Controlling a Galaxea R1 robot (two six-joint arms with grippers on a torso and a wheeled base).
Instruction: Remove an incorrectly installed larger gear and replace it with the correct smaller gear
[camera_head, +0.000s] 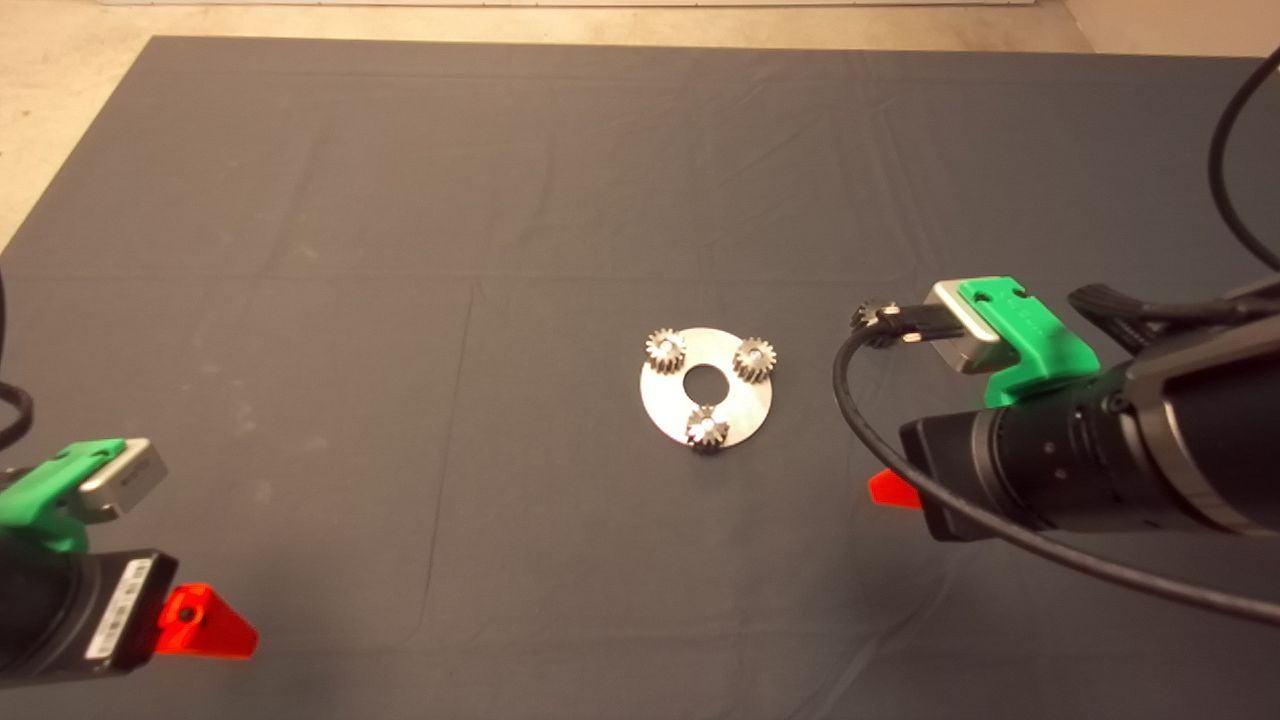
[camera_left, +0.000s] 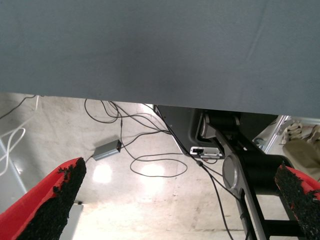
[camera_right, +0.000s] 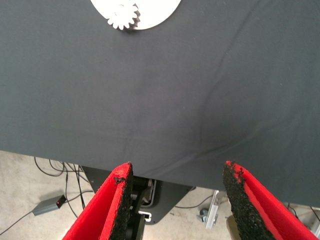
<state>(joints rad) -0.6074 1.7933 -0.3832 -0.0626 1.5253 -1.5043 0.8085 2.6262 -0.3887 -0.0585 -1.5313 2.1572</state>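
Your right gripper (camera_head: 893, 489) hung over the dark grey cloth mat (camera_head: 400, 250) at about 4 o'clock from the flat round silvery metal plate with a central hole (camera_head: 735, 405). Its red fingers with black pads (camera_right: 120, 200) stood well apart in your right wrist view, with only mat and floor between them. The wider, dark grey steel toothed gear (camera_head: 866, 316) lay on the mat off the plate, at about 2 o'clock from it, and the right arm's wrist camera block hid part of it. Three small silvery steel toothed gears sat on the plate near its rim: one at 11 o'clock (camera_head: 665, 348), one at 1 o'clock (camera_head: 755, 358) and one at 6 o'clock (camera_head: 707, 428). All three looked the same size, so you could not tell which was the replacement. Your right wrist view caught the plate's edge (camera_right: 160, 15) with one small gear (camera_right: 123, 17) on it. Your left gripper (camera_head: 205, 625) waited at 8 o'clock, at the mat's near edge, its fingers (camera_left: 55, 200) spread wide and empty above a floor strewn with cables (camera_left: 150, 165).
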